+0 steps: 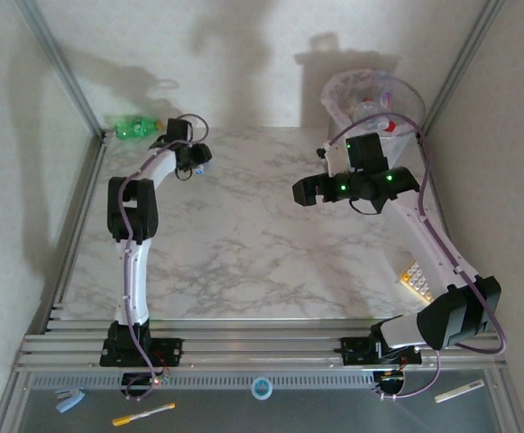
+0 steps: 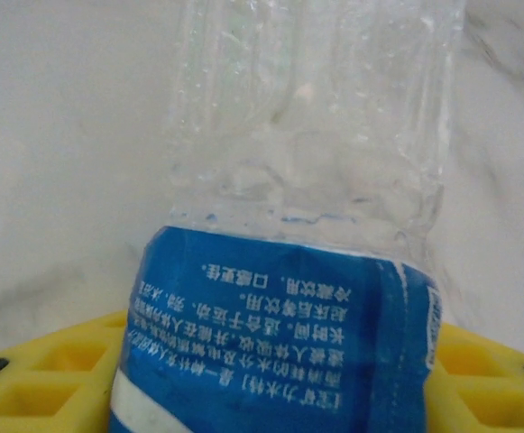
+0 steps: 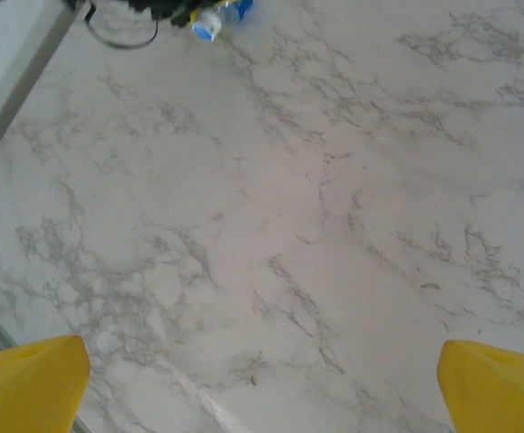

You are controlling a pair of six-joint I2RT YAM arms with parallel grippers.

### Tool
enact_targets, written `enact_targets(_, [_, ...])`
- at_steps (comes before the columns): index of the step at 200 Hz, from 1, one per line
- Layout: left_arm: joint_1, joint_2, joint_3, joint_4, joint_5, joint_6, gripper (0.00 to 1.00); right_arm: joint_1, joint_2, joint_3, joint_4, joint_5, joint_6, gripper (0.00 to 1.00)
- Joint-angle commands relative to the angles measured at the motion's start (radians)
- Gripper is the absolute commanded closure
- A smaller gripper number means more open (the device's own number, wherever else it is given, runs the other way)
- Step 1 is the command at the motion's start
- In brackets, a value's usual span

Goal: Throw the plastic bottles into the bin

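Observation:
A clear plastic bottle (image 2: 307, 162) with a blue label lies on the marble table between the yellow fingers (image 2: 45, 379) of my left gripper (image 2: 275, 361), which press against both sides of the label. In the top view that left gripper (image 1: 194, 164) is at the far left of the table, and the bottle's blue cap (image 1: 204, 169) pokes out beside it. A green bottle (image 1: 135, 126) lies in the far left corner. The bin (image 1: 370, 88), lined with a whitish bag, stands at the far right with bottles inside. My right gripper (image 1: 308, 190) hovers open over bare marble left of the bin.
A beige calculator (image 1: 417, 280) lies by the right edge under the right arm. Metal frame posts (image 1: 63, 68) rise at the far corners. Pens and a tape roll (image 1: 262, 388) lie on the shelf in front of the arm bases.

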Motion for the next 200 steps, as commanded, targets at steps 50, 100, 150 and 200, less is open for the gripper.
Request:
enact_targets(50, [-0.272,-0.643,-0.607,0.449,0.182,0.329,0.49,-0.033,-0.031,0.016,0.192,-0.148,0.283,0.01])
enact_targets(100, [-0.459,-0.808,-0.743,0.539,0.212,0.319,0.51,-0.048,-0.088,-0.026,0.263,-0.170,0.382,0.01])
enact_targets(150, [-0.573,-0.856,-0.757,0.560,0.223,0.290,0.51,-0.068,-0.141,-0.124,0.386,-0.227,0.486,0.01])
enact_targets(200, [-0.612,-0.861,-0.760,0.623,0.236,0.259,0.50,-0.067,-0.119,-0.169,0.437,-0.251,0.541,0.05])
